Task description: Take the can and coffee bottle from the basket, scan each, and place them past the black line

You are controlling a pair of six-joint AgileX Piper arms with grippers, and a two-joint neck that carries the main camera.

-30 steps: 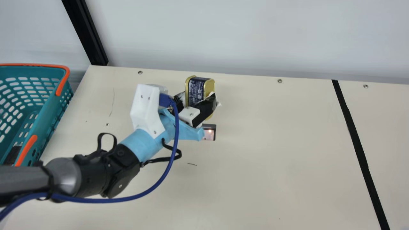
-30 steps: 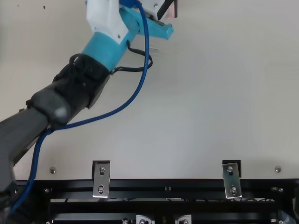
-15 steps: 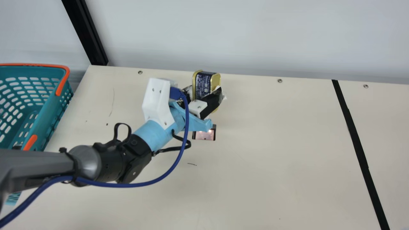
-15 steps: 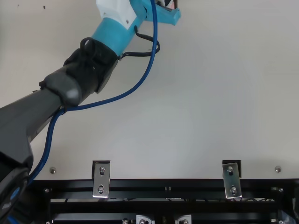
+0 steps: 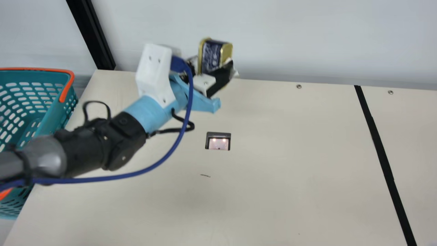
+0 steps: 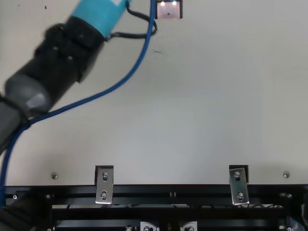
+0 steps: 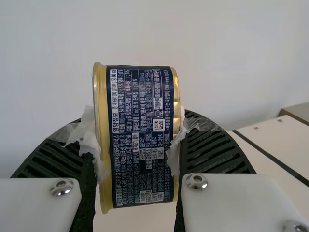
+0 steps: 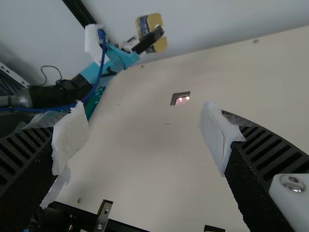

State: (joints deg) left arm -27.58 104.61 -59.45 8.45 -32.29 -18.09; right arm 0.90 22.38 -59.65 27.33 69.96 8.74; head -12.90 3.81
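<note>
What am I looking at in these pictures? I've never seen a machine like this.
This is a robot with two arms, each ending in a grasping tool. The main view comes from a camera on a neck between the arms. The top view looks steeply down from above, and the two wrist views each look out past an arm's own fingers.

The left tool holds a gold-rimmed can with a dark label, up above the table. The right tool is open.

In the tabletop is a small lit window, probably the scanner. The black line crosses the table at the main view's right; a teal basket is at its left.
</note>
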